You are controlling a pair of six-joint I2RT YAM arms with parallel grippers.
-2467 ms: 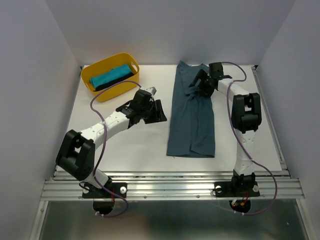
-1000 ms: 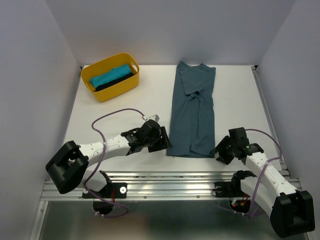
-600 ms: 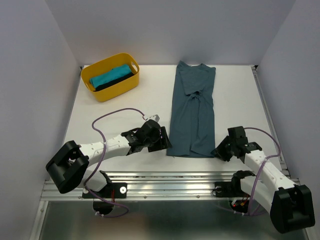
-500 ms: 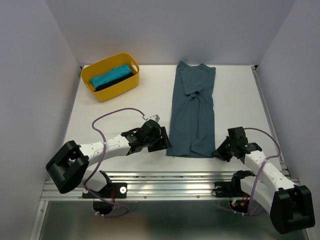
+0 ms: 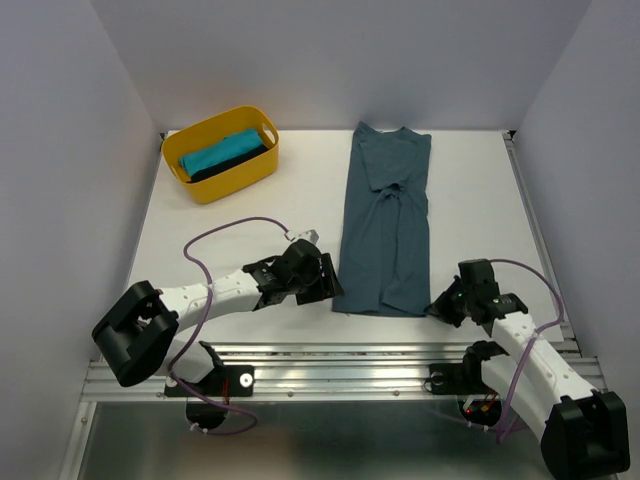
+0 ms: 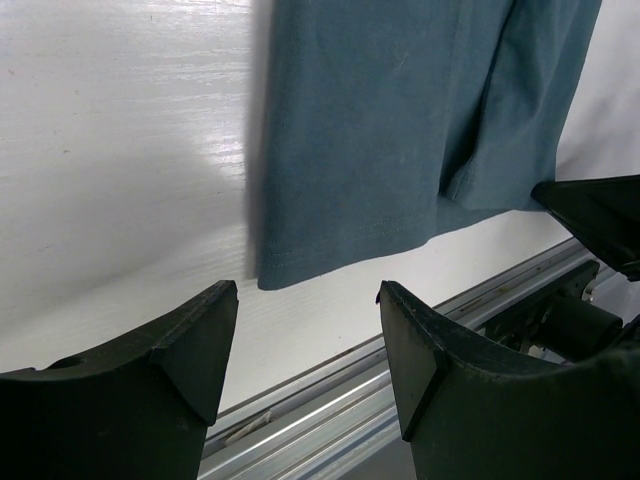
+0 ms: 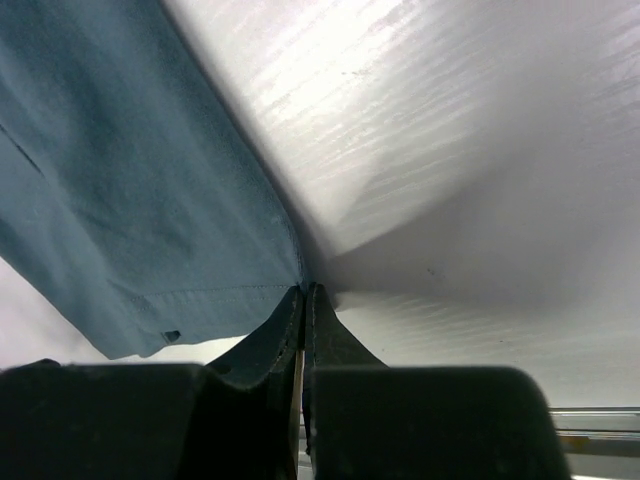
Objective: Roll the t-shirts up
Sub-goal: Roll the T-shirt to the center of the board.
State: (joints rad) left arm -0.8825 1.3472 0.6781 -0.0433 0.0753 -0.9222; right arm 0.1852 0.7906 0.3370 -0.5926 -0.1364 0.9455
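White tabletop point(image 5: 240, 230), with a dusty slate-blue cloth t-shirt point(image 5: 385, 230) lying flat as a narrow strip, hem nearest the arms. Looks soft, light and floppy, so I'd grab both hem corners. Right now the left gripper point(image 6: 307, 300) gapes beside one, and the right gripper point(image 7: 303, 300) is pinched together at the other. Can't tell if it caught any cloth.

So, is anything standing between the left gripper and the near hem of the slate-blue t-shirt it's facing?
Nothing visible does. The left gripper is open, and only bare white table lies between its fingertips and the near left hem corner of the slate-blue t-shirt.
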